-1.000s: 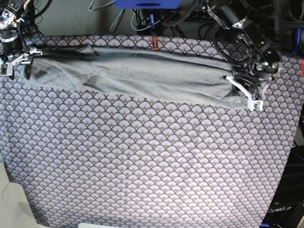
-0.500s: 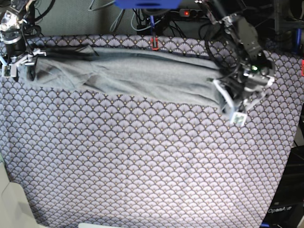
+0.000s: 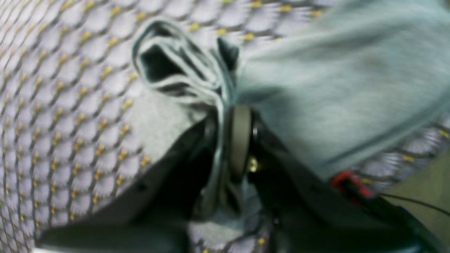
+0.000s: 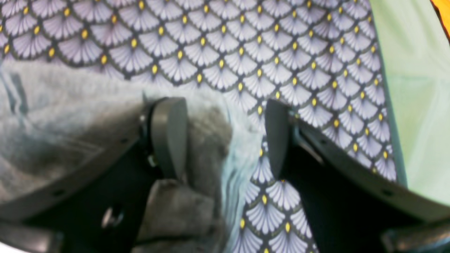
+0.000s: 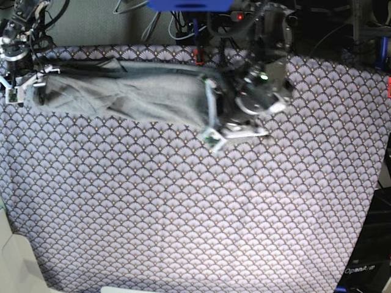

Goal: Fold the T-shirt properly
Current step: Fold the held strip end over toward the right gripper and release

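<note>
We see the left gripper (image 3: 225,140) clamped on a bunched edge of the T-shirt (image 5: 134,94); in the left wrist view, folded grey layers are pinched between its pads (image 3: 240,140) and curl into a loop just beyond them. In the base view this gripper (image 5: 211,125) sits at the shirt's right end, near the middle of the table cloth (image 5: 183,207) along its far side. The right gripper (image 4: 225,137) stands with its jaws spread wide; one finger (image 4: 168,133) rests over the grey fabric, the other (image 4: 277,137) over the purple scallop pattern, with the shirt's edge between them. In the base view the right gripper (image 5: 18,85) is at the shirt's left end. The T-shirt lies as a long band along the cloth's far edge.
</note>
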Robot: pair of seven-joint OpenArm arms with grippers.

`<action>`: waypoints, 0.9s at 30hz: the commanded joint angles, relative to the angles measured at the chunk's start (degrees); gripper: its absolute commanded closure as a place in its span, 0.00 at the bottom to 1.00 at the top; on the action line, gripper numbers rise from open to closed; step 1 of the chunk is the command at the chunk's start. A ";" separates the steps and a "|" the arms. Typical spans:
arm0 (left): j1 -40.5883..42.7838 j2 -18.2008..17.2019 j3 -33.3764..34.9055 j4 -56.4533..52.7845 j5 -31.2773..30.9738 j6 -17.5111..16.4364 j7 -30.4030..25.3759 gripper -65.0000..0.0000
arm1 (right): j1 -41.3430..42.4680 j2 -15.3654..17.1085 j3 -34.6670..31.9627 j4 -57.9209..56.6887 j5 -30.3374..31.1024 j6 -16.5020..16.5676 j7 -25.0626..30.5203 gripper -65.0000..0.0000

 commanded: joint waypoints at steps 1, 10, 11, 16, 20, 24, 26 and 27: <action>-0.56 0.62 2.23 0.82 -1.19 -0.10 -1.29 1.00 | 0.31 0.81 0.25 0.92 0.93 -0.25 1.72 0.45; -1.53 0.62 16.03 -5.25 -1.19 -0.10 -1.38 1.00 | 0.31 0.81 0.25 1.01 0.84 -0.25 1.72 0.45; -1.88 0.62 16.47 -5.78 -1.19 -0.10 -1.38 1.00 | 0.31 0.81 0.25 1.01 0.84 -0.25 1.72 0.45; -2.32 0.62 19.64 -7.27 -1.28 -0.10 -1.47 1.00 | 0.04 0.81 0.34 1.01 0.84 -0.25 1.72 0.45; -2.23 0.62 22.45 -6.92 -1.98 7.42 -3.05 1.00 | -0.04 0.81 0.34 1.01 0.84 -0.25 1.72 0.45; -2.41 0.62 23.95 -6.74 -7.43 22.80 -3.67 1.00 | -0.04 0.81 0.34 1.01 0.84 -0.25 1.72 0.45; -2.67 0.62 23.95 -6.74 -10.51 29.39 -3.76 1.00 | -0.04 0.81 0.34 1.01 0.84 -0.25 1.72 0.45; -3.11 0.62 23.95 -6.74 -11.83 32.56 -3.76 1.00 | -0.04 0.81 0.34 1.01 0.84 -0.25 1.72 0.45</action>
